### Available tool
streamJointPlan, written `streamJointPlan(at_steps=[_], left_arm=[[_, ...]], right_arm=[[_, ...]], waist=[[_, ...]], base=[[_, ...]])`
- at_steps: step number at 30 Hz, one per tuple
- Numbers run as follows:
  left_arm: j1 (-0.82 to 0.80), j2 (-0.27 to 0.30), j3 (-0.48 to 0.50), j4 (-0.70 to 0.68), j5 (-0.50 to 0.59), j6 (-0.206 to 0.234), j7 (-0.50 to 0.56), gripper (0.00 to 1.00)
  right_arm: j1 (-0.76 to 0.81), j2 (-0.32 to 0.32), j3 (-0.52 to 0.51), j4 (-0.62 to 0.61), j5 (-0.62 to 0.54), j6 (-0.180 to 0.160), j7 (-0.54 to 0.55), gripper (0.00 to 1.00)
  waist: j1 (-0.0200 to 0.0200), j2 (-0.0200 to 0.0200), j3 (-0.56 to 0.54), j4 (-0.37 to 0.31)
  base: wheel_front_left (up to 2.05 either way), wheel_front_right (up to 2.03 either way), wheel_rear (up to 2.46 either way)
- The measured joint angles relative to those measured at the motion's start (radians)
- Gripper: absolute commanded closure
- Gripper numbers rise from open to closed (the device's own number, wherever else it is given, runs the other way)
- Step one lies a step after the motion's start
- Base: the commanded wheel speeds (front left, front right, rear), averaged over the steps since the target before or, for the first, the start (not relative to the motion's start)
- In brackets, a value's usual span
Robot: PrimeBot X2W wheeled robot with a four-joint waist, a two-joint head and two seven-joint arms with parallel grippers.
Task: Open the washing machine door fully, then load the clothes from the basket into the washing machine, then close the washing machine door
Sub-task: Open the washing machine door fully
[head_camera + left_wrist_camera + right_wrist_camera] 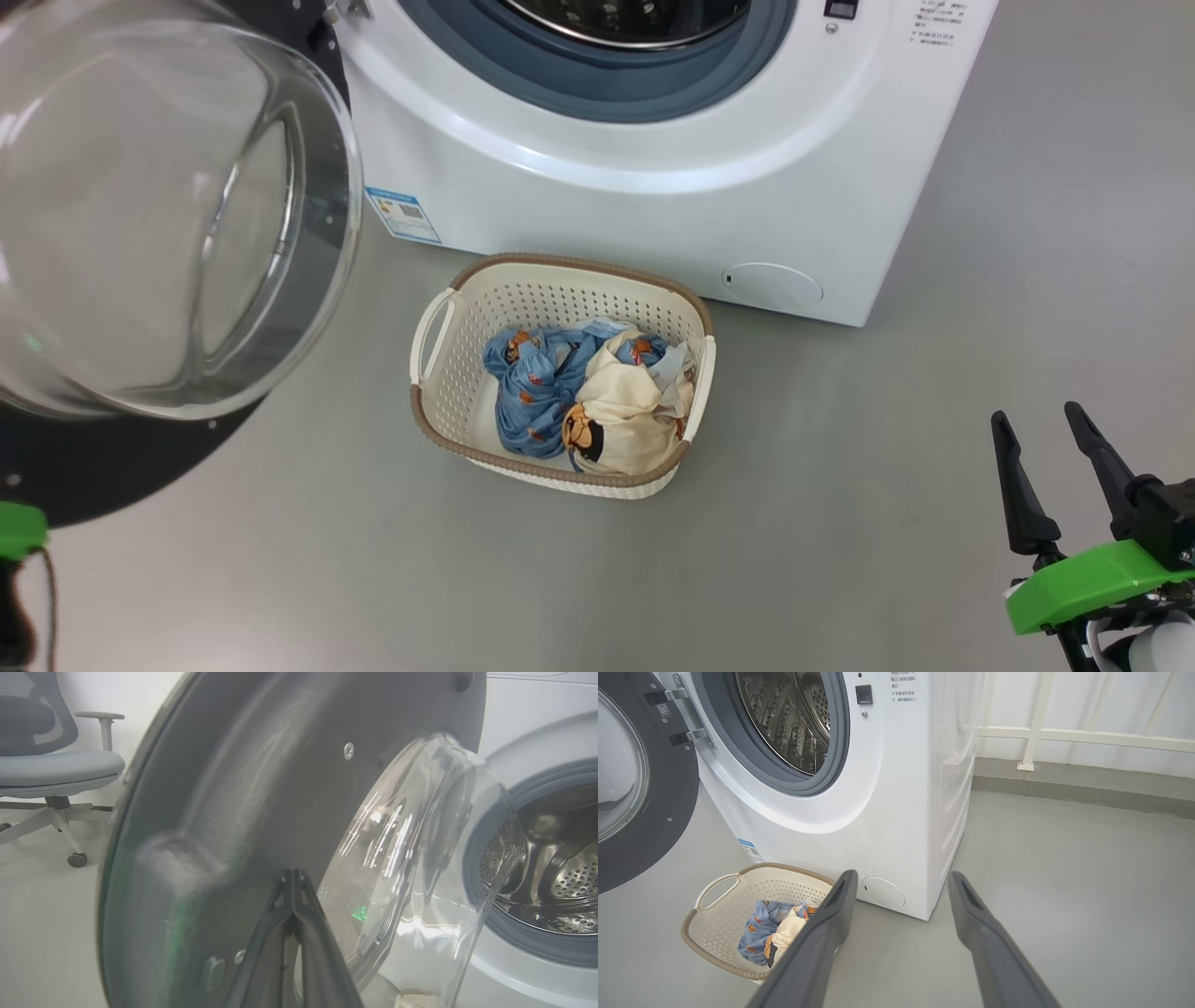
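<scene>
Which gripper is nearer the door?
Left. The left gripper, shut, is right at the door, inner side; the right gripper, open, hangs well off, beyond the basket.

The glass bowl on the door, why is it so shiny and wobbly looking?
Left wrist view: the glass bowl catches white streaks of glare and bends the drum behind it; the door rim nearby is blurry. Head view: the glass bowl shows soft pale reflections.
</scene>
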Motion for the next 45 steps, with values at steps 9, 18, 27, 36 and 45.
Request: streamJointPlan(at_steps=[9,18,27,36,45], left_arm=[[-0.126,0.08,0.084,0.182,0.025,-0.008,0.0,1.0],[-0.247,0.142,0.196,0.318,0.054,-0.008,0.0,1.0],[-0.33,0.193,0.242,0.408,0.062,-0.013,-0.001,1.0],[-0.35,0.19,0.263,0.416,0.079,-0.016,-0.001,1.0],[-0.344,0.156,0.25,0.38,0.087,-0.016,-0.001,1.0]], right_arm=[[-0.041,-0.016,0.013,-0.005,-0.009,0.0,0.0,0.0],[-0.105,-0.035,0.027,-0.015,-0.017,0.0,0.0,0.0],[-0.156,-0.049,0.033,-0.02,-0.019,0.0,0.0,0.0],[-0.17,-0.053,0.032,-0.02,-0.021,0.0,0.0,0.0],[-0.178,-0.05,0.031,-0.014,-0.021,0.0,0.0,0.0]], waist=[[0.0,0.0,0.045,-0.005],[0.0,0.0,0.121,-0.016],[0.0001,0.0,0.194,-0.028],[0.0,0.0,0.225,-0.034],[0.0,0.0,0.194,-0.028]], base=[[0.0,0.0,0.0],[0.0,0.0,0.0],[0.0,0.0,0.0],[0.0,0.0,0.0],[0.0,0.0,0.0]])
